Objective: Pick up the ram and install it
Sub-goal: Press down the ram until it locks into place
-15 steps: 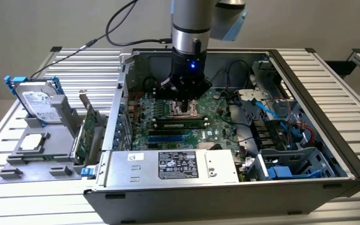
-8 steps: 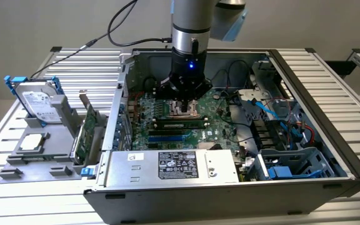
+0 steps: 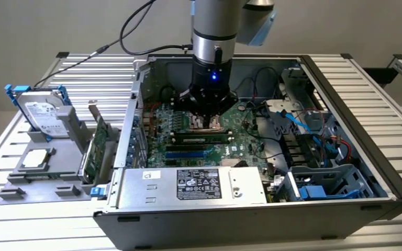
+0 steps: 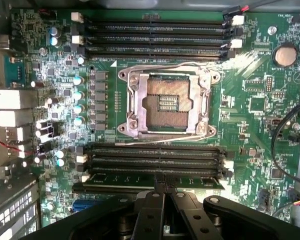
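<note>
Gripper [image 4: 162,200] pressed together, holding nothing — positioned directly over the ram [image 4: 155,180] inside the open computer case [image 3: 368,172]. Ram seated flat in a black motherboard slot [image 4: 152,161], below the bare CPU socket [image 4: 168,102] in the wrist view. On the desk [image 3: 6,230] at the exterior view's left — hard drive [image 3: 44,112] and green expansion card [image 3: 98,144], upright in a grey holder [image 3: 40,180].

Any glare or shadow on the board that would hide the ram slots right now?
Wrist view: bright glare washes the green motherboard near the silver CPU socket frame, yet the black slots stay readable; the dark green ram stick sits by the shut black gripper. Exterior view: even light, but the gripper shades the slots beneath it.
</note>
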